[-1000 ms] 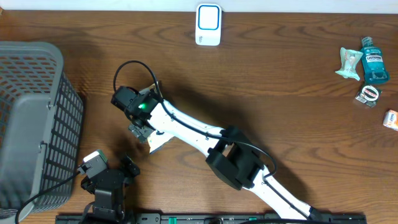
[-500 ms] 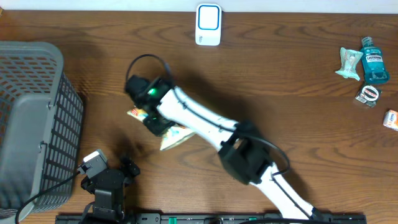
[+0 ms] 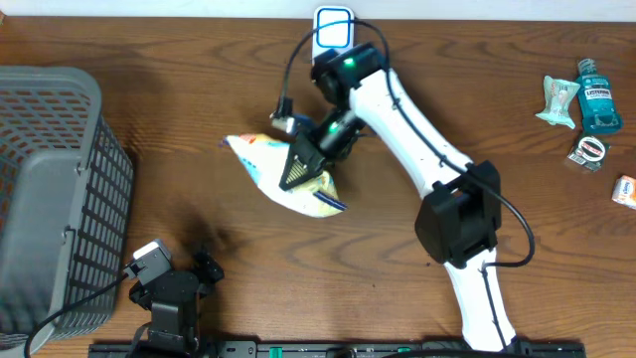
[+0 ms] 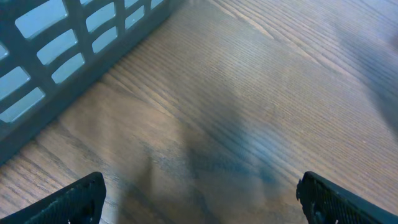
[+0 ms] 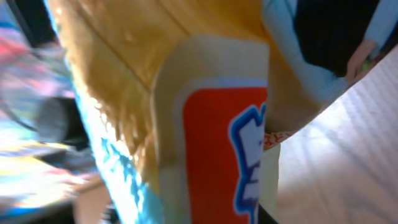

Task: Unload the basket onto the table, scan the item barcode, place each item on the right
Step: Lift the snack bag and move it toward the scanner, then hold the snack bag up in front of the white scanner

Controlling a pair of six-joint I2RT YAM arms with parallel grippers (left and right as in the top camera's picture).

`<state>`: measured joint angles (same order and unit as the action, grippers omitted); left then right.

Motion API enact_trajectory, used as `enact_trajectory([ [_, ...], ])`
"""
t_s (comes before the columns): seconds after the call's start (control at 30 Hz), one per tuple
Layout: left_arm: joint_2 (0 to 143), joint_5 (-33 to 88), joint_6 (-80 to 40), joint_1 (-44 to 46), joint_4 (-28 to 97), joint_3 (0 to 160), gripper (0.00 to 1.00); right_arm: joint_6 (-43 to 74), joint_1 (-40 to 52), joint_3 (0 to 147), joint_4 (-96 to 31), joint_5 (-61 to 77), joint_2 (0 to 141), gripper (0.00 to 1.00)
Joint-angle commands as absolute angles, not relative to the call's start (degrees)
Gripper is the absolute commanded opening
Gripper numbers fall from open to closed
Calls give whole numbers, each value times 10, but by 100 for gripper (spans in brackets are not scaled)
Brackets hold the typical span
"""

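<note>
The right claw [image 3: 306, 157] is pressed together on a glossy, crinkled snack bag [image 3: 268, 177], which is pinched near its upper edge. The snack bag is held over the middle of the table, just below and left of the scanner, with one pointed corner stretched to the left. It is lifted clear of the wood. In the right wrist view the film is seen close up: golden and wrinkled, with a cream panel, an orange-red label with blue lettering, and a light blue edge. No barcode can be made out.

The claw is carried by a white arm with black joints [image 3: 417, 119], which is bent across the small white and blue rounded scanner [image 3: 331, 25] at the far edge.

The left claw [image 4: 200, 186] is spread wide above bare wood at the near left, with nothing between its black fingertips [image 4: 81, 199].

At the left a grey plastic basket with slotted lattice walls [image 3: 60, 89] is set. Only its own solid grey floor is seen through the open top.

At the far right a teal mouthwash bottle [image 3: 599, 99], a pale green packet [image 3: 558, 99], a small round item [image 3: 588, 151] and a small orange and white box [image 3: 625, 191] are grouped.

Everything is borne by a dark brown, strongly grained wooden table [image 3: 149, 40].
</note>
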<state>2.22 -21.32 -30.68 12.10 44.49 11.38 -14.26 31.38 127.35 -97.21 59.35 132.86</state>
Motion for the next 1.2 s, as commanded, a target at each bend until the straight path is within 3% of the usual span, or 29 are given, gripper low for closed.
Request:
enact_trajectory([
  [0.0, 23, -225, -310, 121, 465, 111, 98, -8, 310, 1270, -973, 692, 1320, 1],
  [0.47, 23, -225, -309, 121, 465, 111, 98, 408, 275, 1270, -972, 675, 1328, 1],
  [0.8, 23, -225, -310, 121, 465, 111, 98, 412, 228, 1270, -971, 771, 1335, 1],
  [1.17, 23, -225, -309, 121, 465, 111, 98, 305, 218, 1270, -973, 771, 1335, 1],
])
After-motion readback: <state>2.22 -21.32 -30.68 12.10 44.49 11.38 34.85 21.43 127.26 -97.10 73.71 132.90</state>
